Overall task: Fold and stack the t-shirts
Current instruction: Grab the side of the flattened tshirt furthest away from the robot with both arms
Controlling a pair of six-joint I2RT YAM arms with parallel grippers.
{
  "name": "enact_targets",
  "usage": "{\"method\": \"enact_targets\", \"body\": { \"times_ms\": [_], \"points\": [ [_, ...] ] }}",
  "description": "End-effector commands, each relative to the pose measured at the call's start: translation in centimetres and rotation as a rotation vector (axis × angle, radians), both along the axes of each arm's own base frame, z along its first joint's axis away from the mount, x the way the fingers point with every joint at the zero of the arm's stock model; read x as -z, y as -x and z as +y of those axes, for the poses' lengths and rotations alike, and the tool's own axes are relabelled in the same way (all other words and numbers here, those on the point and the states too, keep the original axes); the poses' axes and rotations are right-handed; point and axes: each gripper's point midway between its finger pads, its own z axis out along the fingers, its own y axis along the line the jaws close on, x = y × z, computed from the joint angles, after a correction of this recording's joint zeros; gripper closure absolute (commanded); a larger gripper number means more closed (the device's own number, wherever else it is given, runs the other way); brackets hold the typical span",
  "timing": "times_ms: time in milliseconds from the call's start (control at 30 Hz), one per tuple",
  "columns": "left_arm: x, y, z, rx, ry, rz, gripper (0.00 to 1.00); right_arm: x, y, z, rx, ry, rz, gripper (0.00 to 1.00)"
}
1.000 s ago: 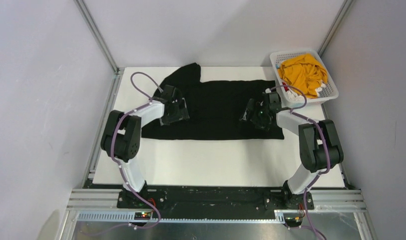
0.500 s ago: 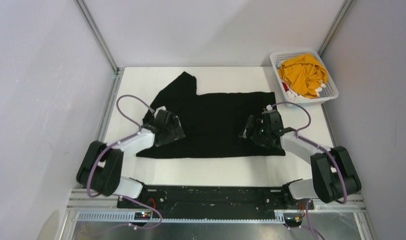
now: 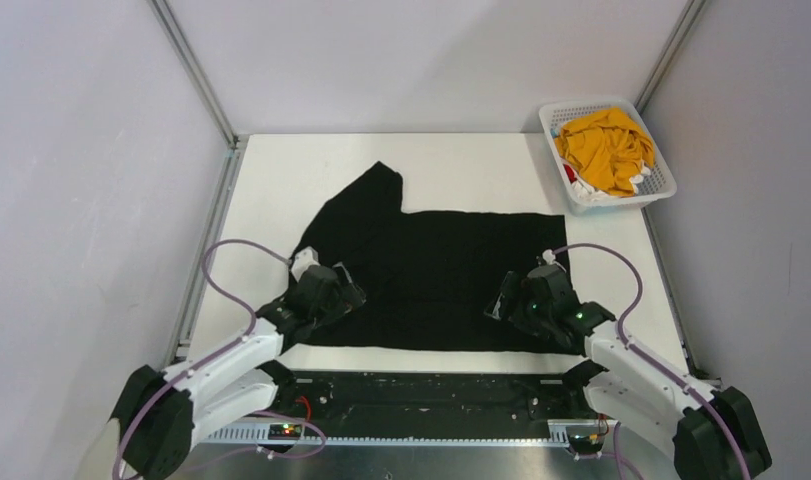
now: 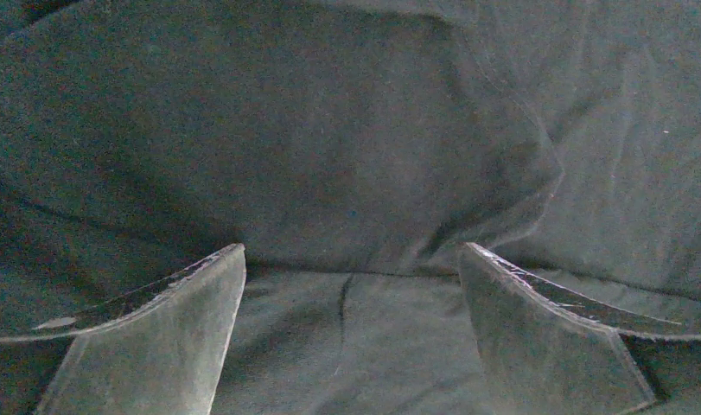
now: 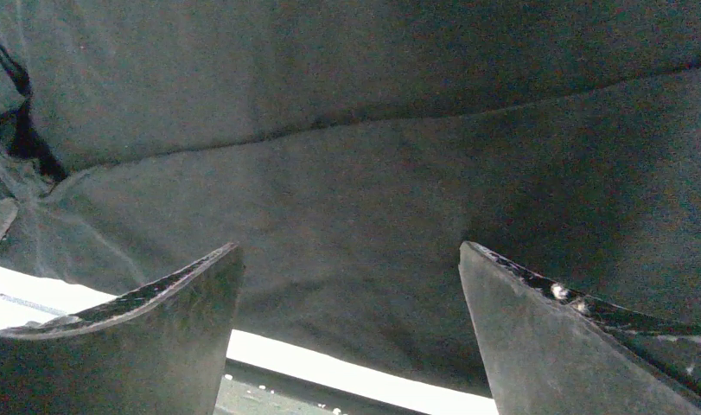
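A large black t-shirt [image 3: 441,270] lies spread flat on the white table [image 3: 281,190], its near hem at the table's front edge and one sleeve pointing to the far left. My left gripper [image 3: 333,292] rests on the shirt's near left corner, and my right gripper [image 3: 509,300] on its near right part. In the left wrist view the left gripper [image 4: 353,255] is open, with black cloth [image 4: 347,130] under the fingers. In the right wrist view the right gripper [image 5: 351,251] is open over the black hem [image 5: 372,199]. A mustard-yellow t-shirt [image 3: 606,145] lies bunched in the basket with bits of red and white cloth [image 3: 573,180].
A white plastic lattice basket [image 3: 664,186] stands at the far right corner. White walls with metal posts close in the table on three sides. The table's front edge [image 5: 329,367] and the arm base rail [image 3: 431,385] lie just below the shirt's hem.
Both arms have drawn back toward the near edge. The black shirt has slid with them from the table's middle to the front edge.
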Motion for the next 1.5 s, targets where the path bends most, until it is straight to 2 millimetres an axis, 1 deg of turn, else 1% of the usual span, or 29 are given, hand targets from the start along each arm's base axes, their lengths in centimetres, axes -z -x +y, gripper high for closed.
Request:
{"method": "enact_targets", "body": {
  "times_ms": [0,100,200,467,600,633,667,733,800,833,867,900,933,967,1000,1033,1067,1100,1133,1167,1200,1233,1267,1300,1333,1367,1400,1433,1467],
  "points": [
    [4.2,6.4,1.8,-0.044,-0.011,0.212,0.00,2.4,3.2,-1.2,0.019,0.051,0.103,0.00],
    [4.0,7.4,2.5,-0.083,0.003,0.210,0.00,2.7,3.9,-1.1,0.019,0.053,0.119,0.01],
    [4.0,8.5,3.1,-0.120,0.012,0.224,0.00,2.7,4.0,-1.5,0.031,0.080,0.099,0.01],
    [3.2,8.7,3.4,-0.120,0.040,0.182,0.00,1.8,4.4,-1.1,0.005,0.049,0.052,0.01],
    [1.9,8.2,3.3,-0.073,0.012,0.155,0.00,0.7,3.9,-0.3,-0.035,0.015,-0.004,0.01],
    [0.8,7.7,3.2,-0.061,0.008,0.129,0.00,0.3,3.7,-0.1,-0.041,0.007,-0.024,0.01],
    [0.3,7.5,3.2,-0.055,0.007,0.117,0.00,-0.6,3.1,0.1,-0.047,0.001,-0.058,0.01],
    [-1.9,6.6,2.5,-0.018,0.020,0.058,0.00,-2.5,2.0,0.5,-0.057,-0.013,-0.124,0.01],
    [-5.2,5.2,1.9,-0.003,0.046,-0.025,0.00,-5.0,0.6,0.6,-0.045,-0.021,-0.209,0.01],
    [-6.2,4.7,2.1,-0.007,0.039,-0.055,0.00,-6.8,0.0,0.8,-0.040,-0.038,-0.262,0.00],
    [-7.9,4.0,1.9,0.001,0.038,-0.099,0.00,-8.1,-0.7,0.7,-0.026,-0.040,-0.306,0.01],
    [-8.7,3.4,2.3,-0.017,0.014,-0.122,0.00,-9.1,-1.1,0.7,-0.019,-0.053,-0.343,0.01],
    [-10.7,2.6,2.3,-0.022,0.012,-0.166,0.00,-9.9,-1.7,0.4,0.001,-0.048,-0.374,0.01],
    [-11.1,1.9,2.9,-0.046,-0.035,-0.180,0.00,-10.6,-2.0,0.2,0.015,-0.052,-0.401,0.00],
    [-13.0,1.1,2.9,-0.064,-0.036,-0.217,0.00,-11.3,-2.5,-0.2,0.033,-0.040,-0.427,0.01],
    [-13.3,0.2,3.5,-0.090,-0.095,-0.219,0.00,-11.7,-2.9,-0.6,0.052,-0.035,-0.446,0.01],
    [-15.3,-0.8,3.4,-0.105,-0.095,-0.253,0.00,-12.3,-3.4,-1.0,0.067,-0.023,-0.469,0.01],
    [-15.0,-1.8,3.3,-0.087,-0.161,-0.229,0.00,-12.6,-3.8,-1.5,0.086,-0.014,-0.478,0.01],
    [-17.2,-3.2,3.0,-0.101,-0.150,-0.267,0.00,-13.0,-4.0,-1.6,0.081,-0.007,-0.496,0.01],
    [-16.6,-4.5,2.5,-0.063,-0.202,-0.230,0.00,-13.1,-4.4,-2.2,0.099,0.004,-0.501,0.01],
    [-17.2,-6.8,1.9,-0.060,-0.203,-0.222,0.00,-13.3,-4.6,-2.3,0.097,0.011,-0.509,0.01],
    [-17.5,-8.0,1.9,-0.042,-0.226,-0.219,0.00,-13.2,-5.0,-2.9,0.117,0.022,-0.507,0.01],
    [-17.3,-10.6,1.5,-0.043,-0.228,-0.193,0.00,-13.1,-5.3,-3.0,0.111,0.026,-0.503,0.01],
    [-17.5,-12.0,1.7,-0.025,-0.256,-0.185,0.00,-13.0,-5.5,-3.3,0.113,0.026,-0.497,0.00],
    [-17.2,-14.7,1.6,-0.035,-0.270,-0.157,0.00,-12.7,-5.8,-3.4,0.114,0.029,-0.487,0.01],
    [-18.8,-17.0,1.7,-0.038,-0.273,-0.186,0.00,-12.5,-6.0,-3.7,0.115,0.025,-0.475,0.01],
    [-16.2,-18.6,1.1,0.005,-0.287,-0.117,0.00,-12.0,-6.4,-4.2,0.133,0.034,-0.455,0.01],
    [-17.6,-20.9,0.9,0.004,-0.260,-0.144,0.00,-11.8,-6.5,-4.2,0.123,0.026,-0.443,0.01],
    [-14.7,-22.4,-0.2,0.061,-0.246,-0.076,0.00,-11.2,-6.8,-4.6,0.137,0.033,-0.421,0.01]
  ]
}}
